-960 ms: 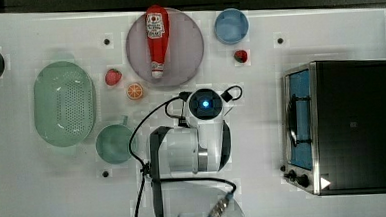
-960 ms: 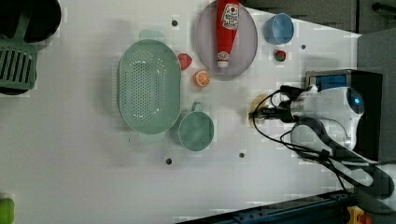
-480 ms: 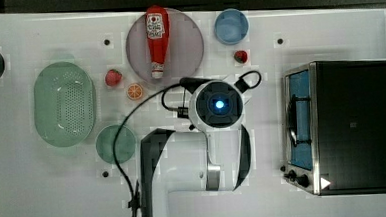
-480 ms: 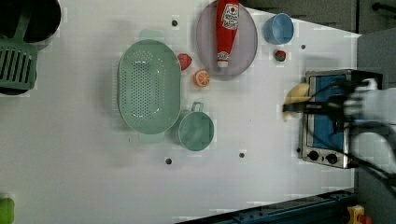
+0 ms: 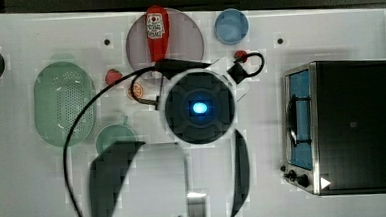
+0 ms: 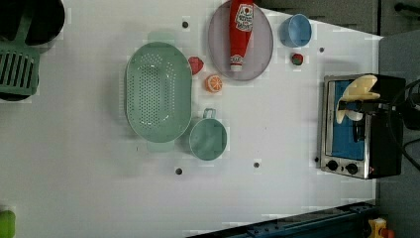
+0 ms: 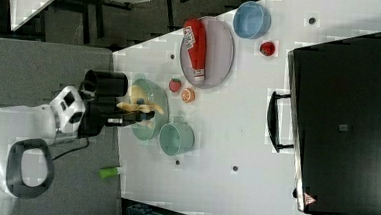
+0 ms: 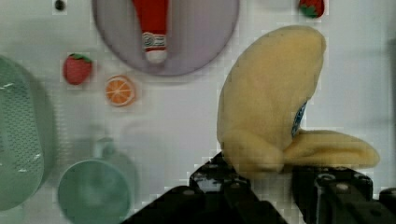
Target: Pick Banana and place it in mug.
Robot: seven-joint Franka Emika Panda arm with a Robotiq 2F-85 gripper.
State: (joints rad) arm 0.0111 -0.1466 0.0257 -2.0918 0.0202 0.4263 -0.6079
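The pale yellow banana (image 8: 271,116) hangs high above the table with my gripper (image 8: 261,173) shut on its lower part. In the left view the banana (image 6: 357,90) and gripper (image 6: 365,105) appear in front of the toaster oven. In the right view the banana (image 7: 139,106) and gripper (image 7: 134,115) overlap the colander. The teal mug (image 6: 208,140) stands upright on the table, handle toward the orange slice. It also shows as the mug (image 5: 114,138) partly under my arm, the mug (image 7: 176,138) and the mug (image 8: 93,193).
A green colander (image 6: 158,91) sits beside the mug. An orange slice (image 6: 214,83) and strawberry (image 6: 195,64) lie near a grey plate (image 6: 260,54) with a ketchup bottle (image 6: 239,29). A blue cup (image 6: 295,30) and a toaster oven (image 6: 356,148) stand at the left view's right.
The arm has lifted the banana off the table and risen toward the top camera. In the left view the gripper with the banana has shifted right, over the toaster oven.
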